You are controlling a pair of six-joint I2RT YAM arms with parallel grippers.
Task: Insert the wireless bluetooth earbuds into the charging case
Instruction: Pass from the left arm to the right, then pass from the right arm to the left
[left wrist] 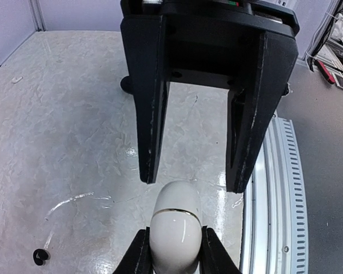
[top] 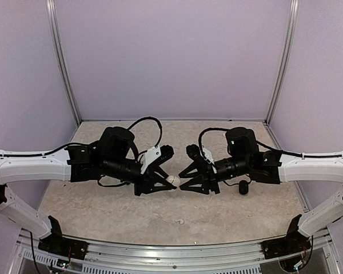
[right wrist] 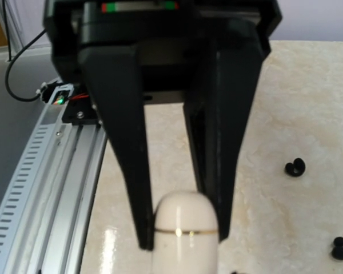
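Left wrist view: the left gripper [left wrist: 176,231] is pinching the white charging case [left wrist: 174,220] (lid closed, gold seam showing) between narrow jaws. The right gripper [left wrist: 193,184] is straddling the case's far end, its fingers standing apart and not touching it. 2 black earbuds [right wrist: 295,167] are lying on the table [left wrist: 74,114], well apart from the case.

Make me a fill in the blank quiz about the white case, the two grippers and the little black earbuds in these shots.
The left gripper is shut on the ___ charging case.
The case's lid is ___.
The right gripper has its jaws ___ at the case's free end.
In the right wrist view, ___ black earbuds lie on the table.
Missing words: white; closed; open; two.
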